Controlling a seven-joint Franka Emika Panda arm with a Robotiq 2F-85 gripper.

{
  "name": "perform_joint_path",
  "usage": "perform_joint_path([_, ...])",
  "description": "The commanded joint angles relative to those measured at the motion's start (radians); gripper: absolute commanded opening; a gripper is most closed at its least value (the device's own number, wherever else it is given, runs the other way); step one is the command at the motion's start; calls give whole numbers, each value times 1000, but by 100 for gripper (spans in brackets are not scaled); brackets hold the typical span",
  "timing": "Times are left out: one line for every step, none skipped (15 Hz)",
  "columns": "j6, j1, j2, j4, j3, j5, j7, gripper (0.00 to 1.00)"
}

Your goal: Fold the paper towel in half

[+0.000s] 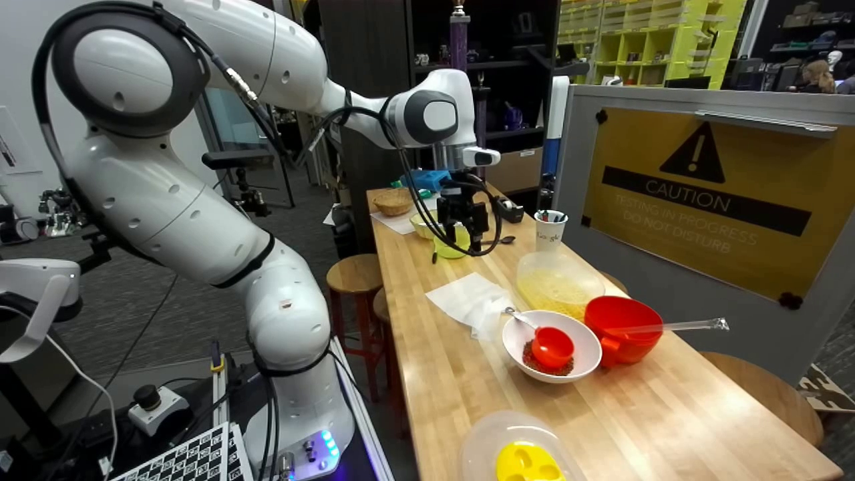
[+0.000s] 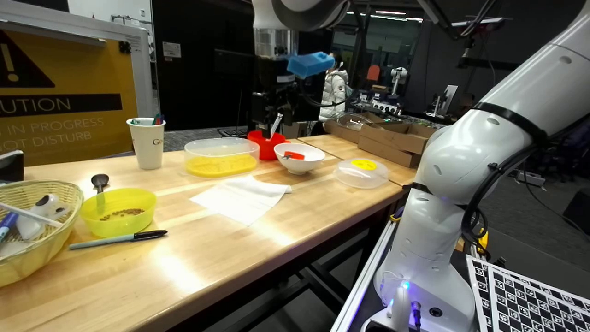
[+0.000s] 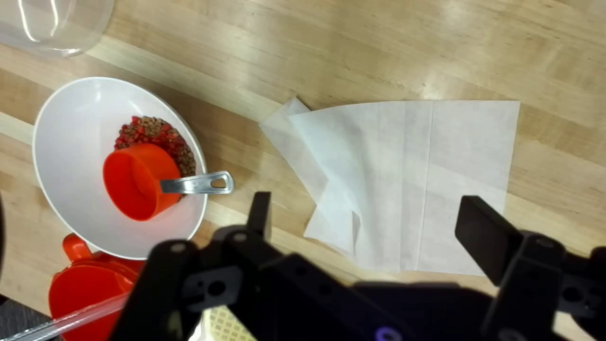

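RISK: towel (image 3: 402, 184) may slip, drag or fold crooked

Wrist view: towel on the counter (image 3: 369, 57), right of the white bowl (image 3: 71, 161), near but not touching. Right end flat, left end rumpled w/ overlapping layers; doesn't look halved yet. The end effector (image 3: 364, 208) is spread wide, holding nothing, well above the counter in both exterior views.

What could go wrong: towel looks thin + lies low, so fingers (image 3: 487, 237) prob. skate over it if they close too high, or jam on the counter if too low. Pinch at the left end could grab several layers b/c it's doubled there = crooked fold. Nothing seen holding it down, so a pull may drag all of it rather than turn it over. Also, handle of the scoop (image 3: 156, 175) pokes past the white bowl's rim toward the towel: low approach that side, spread like this, might knock it + spill the bits (image 3: 158, 128). Flat right end = safer pick imo.
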Motion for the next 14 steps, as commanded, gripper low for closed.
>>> perform_joint_path([-3,23,3,2,-20,-11,10,100])
perform_joint_path([-3,23,3,2,-20,-11,10,100])
perform_joint_path([-3,23,3,2,-20,-11,10,100])
perform_joint_path([-3,23,3,2,-20,-11,10,100])
perform_joint_path([17,28,-1,-4,-26,-1,-1,100])
perform_joint_path([20,28,-1,-4,-26,-2,3,100])
perform_joint_path([29,32,1,-3,-30,2,1,100])
perform_joint_path([36,35,2,-2,-33,4,0,100])
perform_joint_path([46,37,4,-2,-36,6,0,100])
perform_joint_path([52,38,5,-1,-37,6,1,100])
perform_joint_path([61,38,6,-1,-37,5,3,100])
perform_joint_path([68,39,7,-1,-36,4,4,100])
perform_joint_path([73,40,6,-1,-33,2,5,100])
perform_joint_path([78,42,6,-2,-30,-1,5,100])
